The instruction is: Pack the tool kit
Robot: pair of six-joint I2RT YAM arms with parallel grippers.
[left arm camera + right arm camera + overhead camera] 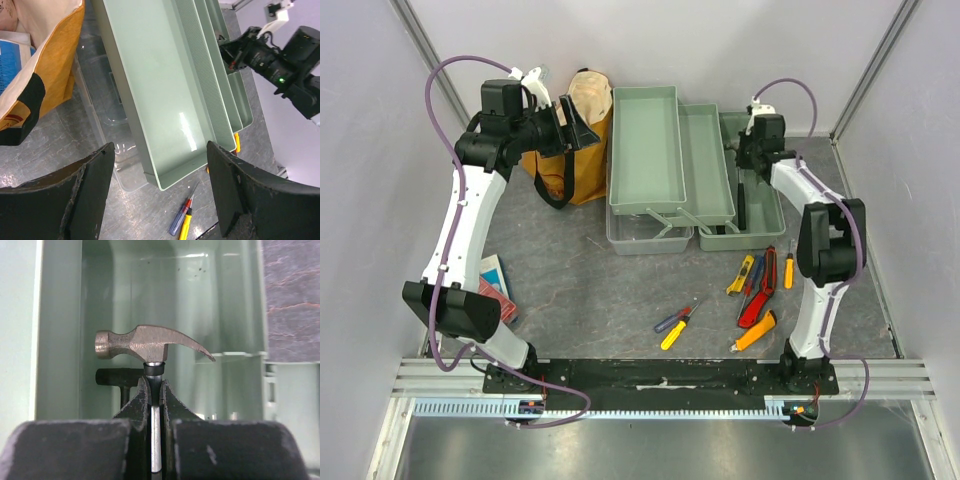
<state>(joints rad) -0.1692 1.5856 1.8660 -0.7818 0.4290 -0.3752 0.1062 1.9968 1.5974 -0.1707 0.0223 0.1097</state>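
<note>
The right gripper (152, 390) is pinching the hammer (150, 342) by its shaft just under the steel head, jaws pressed tight against it, and is holding it over the deep base (765, 215) of the toolbox (670, 165); whether the hammer is touching the bottom cannot be told. The toolbox is sitting open at the middle-back of the table (590, 300), its two trays (645, 145) fanning out to the left of the base and its clear lid (638, 238) lying flat under the leftmost tray. The left gripper (161, 170) is hovering high just left of the left tray with its jaws spread wide and gripping nothing. A yellow bag (582, 135) is standing just left of the toolbox, beneath the left arm's wrist. A yellow-handled screwdriver (675, 325) is lying beside a blue-handled one on the table in front of the toolbox, and a cluster of yellow, red and orange tools (760, 290) is lying near the right arm's base. A booklet (495, 285) is lying beside the left arm.
</note>
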